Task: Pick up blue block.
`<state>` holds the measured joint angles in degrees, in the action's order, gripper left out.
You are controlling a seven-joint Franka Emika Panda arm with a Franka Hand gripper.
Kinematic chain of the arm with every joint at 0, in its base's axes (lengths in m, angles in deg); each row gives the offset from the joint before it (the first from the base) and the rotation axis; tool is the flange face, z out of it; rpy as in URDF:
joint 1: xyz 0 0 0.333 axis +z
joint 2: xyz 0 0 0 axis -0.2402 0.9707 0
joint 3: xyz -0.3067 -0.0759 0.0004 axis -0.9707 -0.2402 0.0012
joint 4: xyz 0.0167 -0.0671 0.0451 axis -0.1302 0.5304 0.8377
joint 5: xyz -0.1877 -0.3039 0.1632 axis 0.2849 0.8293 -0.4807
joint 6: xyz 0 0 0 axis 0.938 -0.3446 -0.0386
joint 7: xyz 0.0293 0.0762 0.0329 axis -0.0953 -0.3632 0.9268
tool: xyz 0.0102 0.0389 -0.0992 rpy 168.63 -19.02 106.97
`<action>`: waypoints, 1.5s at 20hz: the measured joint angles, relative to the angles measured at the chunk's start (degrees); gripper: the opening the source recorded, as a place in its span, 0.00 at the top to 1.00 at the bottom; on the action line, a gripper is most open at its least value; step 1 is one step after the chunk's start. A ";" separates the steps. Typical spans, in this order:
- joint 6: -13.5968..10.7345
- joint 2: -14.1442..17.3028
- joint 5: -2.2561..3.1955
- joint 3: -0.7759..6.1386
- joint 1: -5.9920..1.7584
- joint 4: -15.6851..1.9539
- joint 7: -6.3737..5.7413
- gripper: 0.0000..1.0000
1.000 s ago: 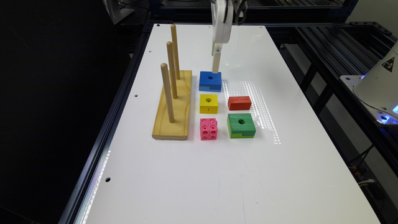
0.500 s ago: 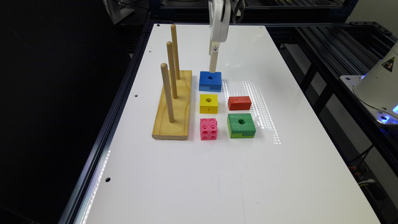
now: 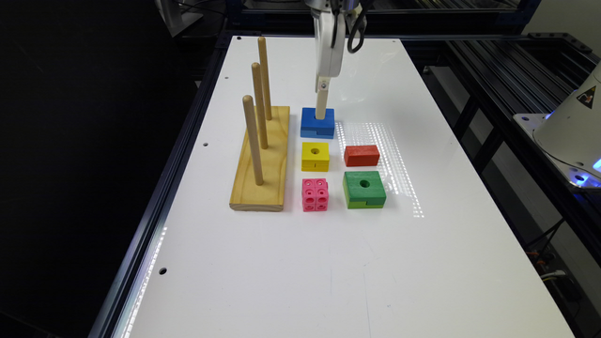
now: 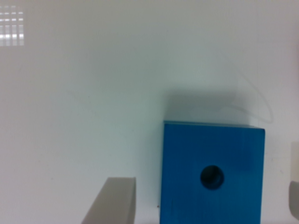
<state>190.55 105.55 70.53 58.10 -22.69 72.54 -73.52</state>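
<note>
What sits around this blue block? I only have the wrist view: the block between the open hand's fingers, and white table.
Observer: In the exterior view, a yellow holed block lies just on the near side of the blue block, with a gap between them.
Operator: Anything tall close by?
Observer: Yes. A wooden peg stand with three upright pegs stands at the exterior view's left of the blue block, not touching it.
Operator: And the other side?
Observer: A red block lies at the exterior view's right, level with the yellow holed block and apart from the blue block.
</note>
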 joint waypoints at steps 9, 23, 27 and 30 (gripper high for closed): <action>0.00 0.84 0.00 0.16 0.00 -0.85 0.00 0.00; 1.39 2.98 0.00 0.36 0.00 -1.10 -0.03 0.00; 1.39 2.98 0.00 0.53 0.00 -1.19 -0.09 0.00; 1.39 2.98 0.00 0.74 0.00 -1.26 -0.18 0.00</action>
<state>191.94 108.52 70.53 58.83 -22.69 71.28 -73.70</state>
